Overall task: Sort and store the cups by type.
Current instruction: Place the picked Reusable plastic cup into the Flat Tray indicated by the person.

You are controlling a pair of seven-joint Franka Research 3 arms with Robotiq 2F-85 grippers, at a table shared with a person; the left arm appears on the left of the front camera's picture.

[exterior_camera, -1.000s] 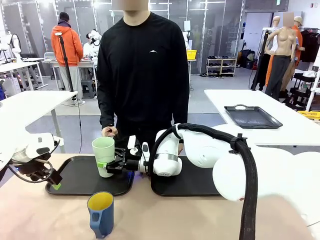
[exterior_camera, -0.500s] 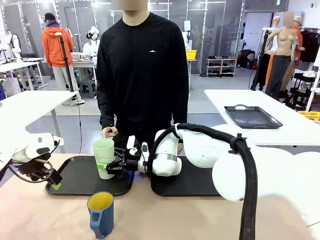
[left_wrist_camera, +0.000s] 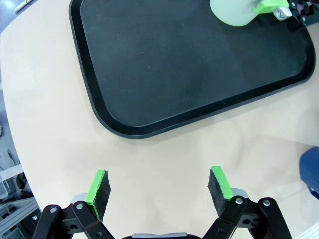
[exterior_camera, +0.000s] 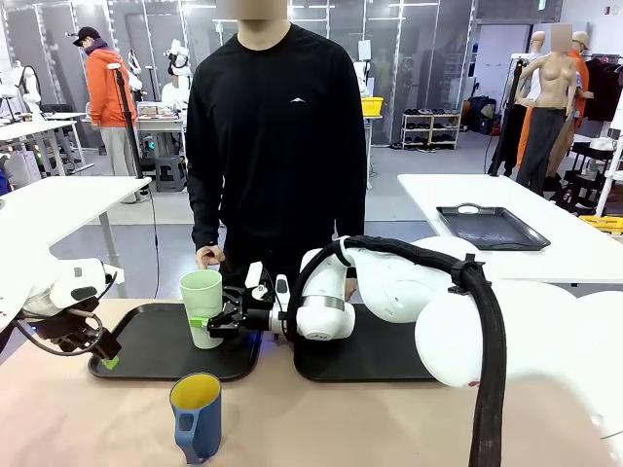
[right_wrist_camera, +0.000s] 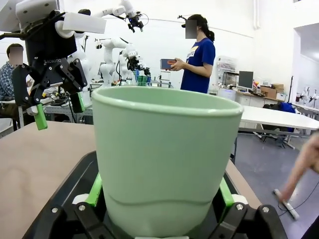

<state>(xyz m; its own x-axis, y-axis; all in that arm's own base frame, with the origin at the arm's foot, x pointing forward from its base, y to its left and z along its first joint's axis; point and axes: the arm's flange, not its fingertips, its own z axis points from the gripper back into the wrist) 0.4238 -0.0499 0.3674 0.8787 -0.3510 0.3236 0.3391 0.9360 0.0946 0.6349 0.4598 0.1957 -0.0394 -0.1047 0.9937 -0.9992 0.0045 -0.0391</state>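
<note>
- While the right end effector (exterior_camera: pixel 207 320) is clenched on the tumbler (exterior_camera: pixel 201 292), the cup stands upright on the left tray (exterior_camera: pixel 146 342).
- Its green pads (right_wrist_camera: pixel 94 189) press the tumbler's lower wall from opposite sides, as the right wrist view shows.
- Whether the tumbler's base rests on the tray floor or hangs just above it cannot be told.
- The tumbler is in the tray's right part, about midway between the near and far rims.
- The right arm comes in from the right and reaches over the right tray (exterior_camera: pixel 375 358) to get there.
- The two trays lie side by side, almost touching.
- The left end effector (left_wrist_camera: pixel 159 185) is released, its fingers spread wide with nothing between them.
- It hangs above bare worktop (left_wrist_camera: pixel 60 124) just beside the left tray's rim, at the near left corner and well apart from the tumbler.
- The mug (exterior_camera: pixel 198 416) stands upright on the worktop in front of the left tray, just off its near rim.
- Its yellow inside faces up, and it is apart from both end effectors.
- A person (exterior_camera: pixel 277 146) in a black top stands at the far side of the worktop.
- One hand (exterior_camera: pixel 209 257) hangs just behind and above the tumbler, not touching it.
</note>
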